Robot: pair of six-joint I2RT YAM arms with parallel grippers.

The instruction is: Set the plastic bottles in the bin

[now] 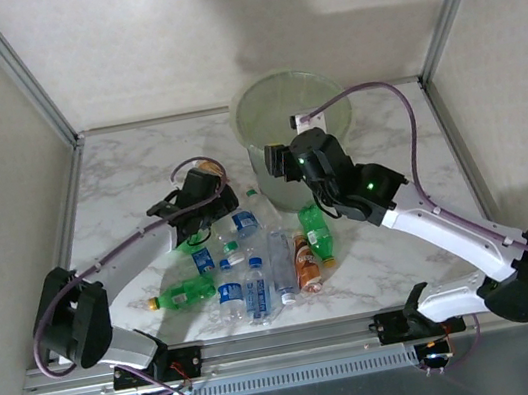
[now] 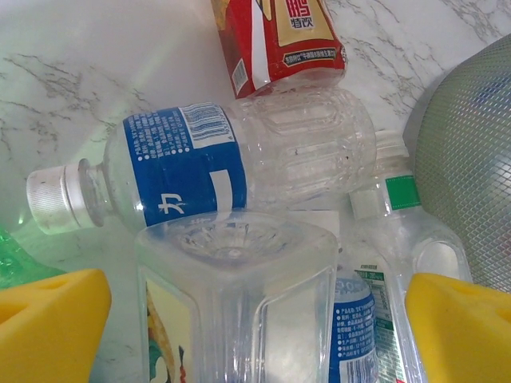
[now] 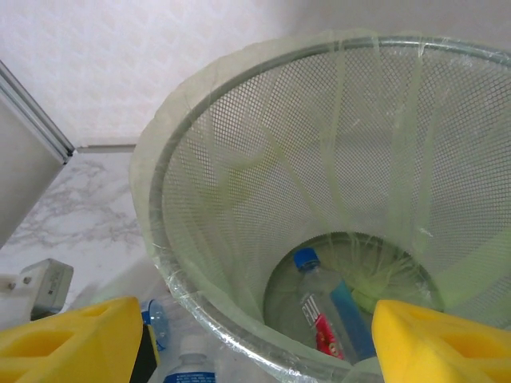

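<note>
The bin [image 1: 262, 122] stands at the back middle of the marble table. Several plastic bottles [image 1: 256, 290] lie in front of it, green ones [image 1: 187, 291] among them. My left gripper [image 1: 214, 204] hangs over the heap's far left. Its yellow fingers [image 2: 48, 327] stand open on either side of a clear square bottle [image 2: 239, 303], with a gap at each side. Beyond lie a blue-labelled bottle [image 2: 239, 159] and a red-labelled one [image 2: 275, 40]. My right gripper [image 3: 255, 319] is open and empty over the bin's near rim [image 3: 215, 319]. One blue-capped bottle [image 3: 327, 311] lies on the bin's floor.
Metal frame posts [image 1: 21, 76] and pale walls close in the table on three sides. The bin's mesh wall [image 2: 471, 175] is close on the right of the left gripper. A small white box [image 3: 44, 286] sits low at the left of the right wrist view.
</note>
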